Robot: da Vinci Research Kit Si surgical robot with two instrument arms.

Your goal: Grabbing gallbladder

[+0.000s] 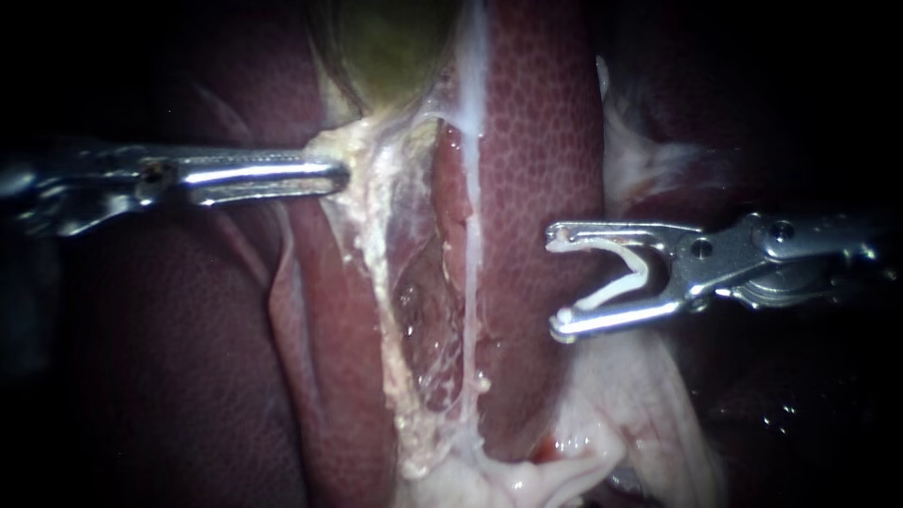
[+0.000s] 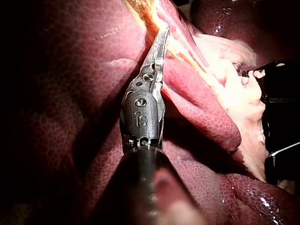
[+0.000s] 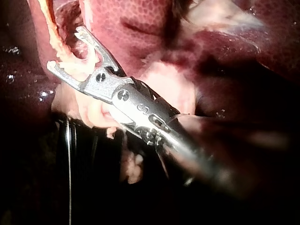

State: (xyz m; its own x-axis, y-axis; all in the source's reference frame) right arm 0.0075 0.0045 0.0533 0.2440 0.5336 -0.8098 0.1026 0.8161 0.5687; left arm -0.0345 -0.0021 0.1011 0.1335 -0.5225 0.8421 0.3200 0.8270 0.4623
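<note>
Item, gallbladder (image 1: 390, 47): greenish, lying at the upper end of the cleft in the liver (image 1: 536, 141). Item, left instrument (image 1: 339, 176): we are pinching the pale fringe (image 1: 362, 202) just below the gallbladder, jaws drawn together on it, apparently to pull it taut. Item, right instrument (image 1: 557, 280): we are holding it well apart over the liver, jaws spread wide around a white clip (image 1: 616, 282) that touches both, seemingly kept ready.

Light falls brightest on the liver (image 1: 527, 141), showing its mottled red surface. All around the liver the surroundings sink into blackness, too dark to tell.
</note>
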